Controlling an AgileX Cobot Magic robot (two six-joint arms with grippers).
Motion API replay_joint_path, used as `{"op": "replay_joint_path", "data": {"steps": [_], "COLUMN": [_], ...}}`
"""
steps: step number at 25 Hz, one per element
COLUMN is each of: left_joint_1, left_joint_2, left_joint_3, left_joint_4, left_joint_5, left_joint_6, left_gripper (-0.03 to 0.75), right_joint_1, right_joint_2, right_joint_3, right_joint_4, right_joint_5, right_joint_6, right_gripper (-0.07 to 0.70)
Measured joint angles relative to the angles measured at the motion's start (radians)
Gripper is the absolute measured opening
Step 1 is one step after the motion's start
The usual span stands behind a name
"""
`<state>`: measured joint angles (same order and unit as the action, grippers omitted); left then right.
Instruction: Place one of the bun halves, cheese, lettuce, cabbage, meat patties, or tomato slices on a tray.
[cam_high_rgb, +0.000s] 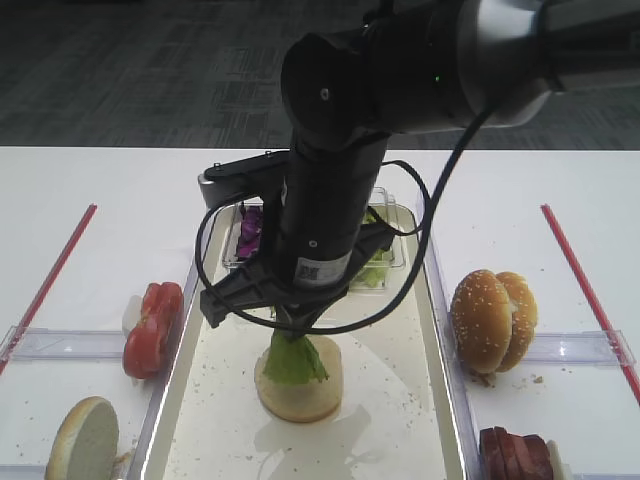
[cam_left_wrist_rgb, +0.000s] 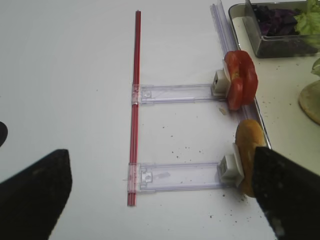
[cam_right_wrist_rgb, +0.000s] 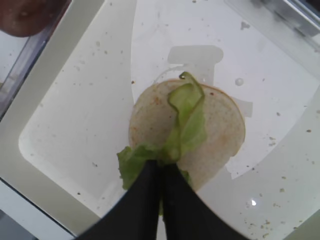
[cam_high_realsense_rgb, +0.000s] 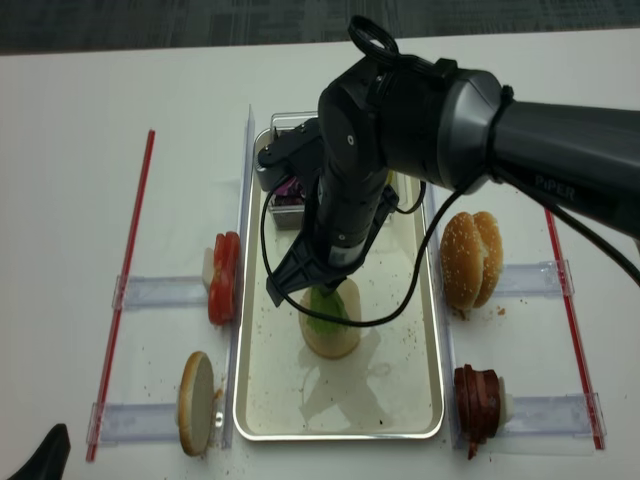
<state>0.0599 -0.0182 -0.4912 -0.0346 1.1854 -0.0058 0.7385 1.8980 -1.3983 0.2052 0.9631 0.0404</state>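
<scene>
The right gripper (cam_right_wrist_rgb: 161, 172) was clenched on a lettuce leaf (cam_right_wrist_rgb: 185, 125) draped over the bun half (cam_right_wrist_rgb: 220, 135) on the tray (cam_high_rgb: 420, 400). The left gripper's (cam_left_wrist_rgb: 160, 195) fingers (cam_left_wrist_rgb: 35, 195) stood spread apart, grasping nothing, over the table (cam_left_wrist_rgb: 75, 75).

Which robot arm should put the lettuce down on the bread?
The right one. Its jaws are already shut on the lettuce, right over the bun half on the tray. The left gripper is off to the side, open and empty.

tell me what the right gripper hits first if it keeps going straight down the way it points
Probably the bun half on the tray; the right gripper, shut on the lettuce, points down at it.
</scene>
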Motion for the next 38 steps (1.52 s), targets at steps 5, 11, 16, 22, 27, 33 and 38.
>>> {"op": "replay_joint_path", "data": {"steps": [5, 11, 16, 22, 27, 33, 38], "left_joint_1": [0.000, 0.000, 0.000, 0.000, 0.000, 0.000, 0.000], "left_joint_2": [0.000, 0.000, 0.000, 0.000, 0.000, 0.000, 0.000], "left_joint_3": [0.000, 0.000, 0.000, 0.000, 0.000, 0.000, 0.000], "left_joint_4": [0.000, 0.000, 0.000, 0.000, 0.000, 0.000, 0.000], "left_joint_5": [0.000, 0.000, 0.000, 0.000, 0.000, 0.000, 0.000], "left_joint_6": [0.000, 0.000, 0.000, 0.000, 0.000, 0.000, 0.000], "left_gripper": [0.671, 0.671, 0.671, 0.671, 0.671, 0.671, 0.671], "right_joint_1": [0.000, 0.000, 0.000, 0.000, 0.000, -0.076, -0.254], "right_joint_2": [0.000, 0.000, 0.000, 0.000, 0.000, 0.000, 0.000], "right_joint_3": [0.000, 0.000, 0.000, 0.000, 0.000, 0.000, -0.039], "right_joint_4": [-0.007, -0.008, -0.010, -0.010, -0.032, -0.044, -0.044], "right_joint_5": [-0.014, -0.014, -0.014, -0.007, -0.004, 0.003, 0.026], "right_joint_6": [0.000, 0.000, 0.000, 0.000, 0.002, 0.014, 0.014], "right_gripper": [0.260, 0.569, 0.587, 0.587, 0.587, 0.587, 0.578]}}
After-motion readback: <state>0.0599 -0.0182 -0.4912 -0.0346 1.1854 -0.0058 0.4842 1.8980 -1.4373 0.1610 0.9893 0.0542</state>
